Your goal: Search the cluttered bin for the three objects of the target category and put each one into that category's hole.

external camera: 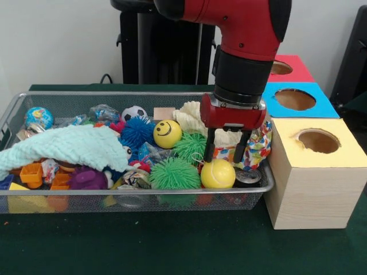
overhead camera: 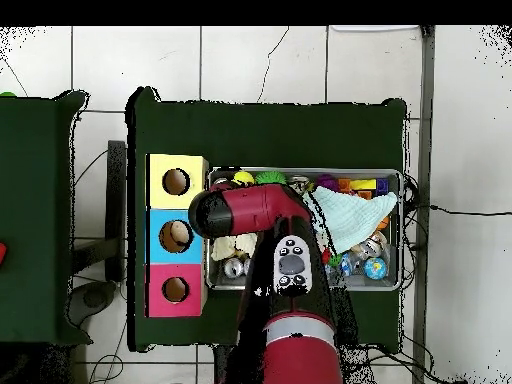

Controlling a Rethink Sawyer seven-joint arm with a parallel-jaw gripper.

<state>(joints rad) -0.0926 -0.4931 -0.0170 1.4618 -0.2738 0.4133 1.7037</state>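
The wire-mesh bin (external camera: 143, 192) sits on the green table, full of toys; it also shows in the overhead view (overhead camera: 401, 232). My gripper (external camera: 226, 150) hangs over the bin's right end with its fingers (external camera: 209, 146) spread apart. They reach down at a white piece printed with coloured patches (external camera: 259, 143), which lies against the bin's right wall and runs on under the fingers. I cannot tell whether they touch it. The other printed pieces are not clear to see. The yellow-topped box's hole (external camera: 319, 140) is just right of the bin and empty. In the overhead view my arm (overhead camera: 250, 212) hides the gripper.
A mint-green towel (external camera: 69, 146) covers the bin's left half. A cream towel (external camera: 192, 117) lies behind the gripper. A yellow tennis ball (external camera: 218, 173), a smiley ball (external camera: 167, 133) and green spiky balls (external camera: 175, 173) crowd round it. The blue-topped (external camera: 295, 99) and red-topped (external camera: 281, 67) boxes stand behind the yellow one.
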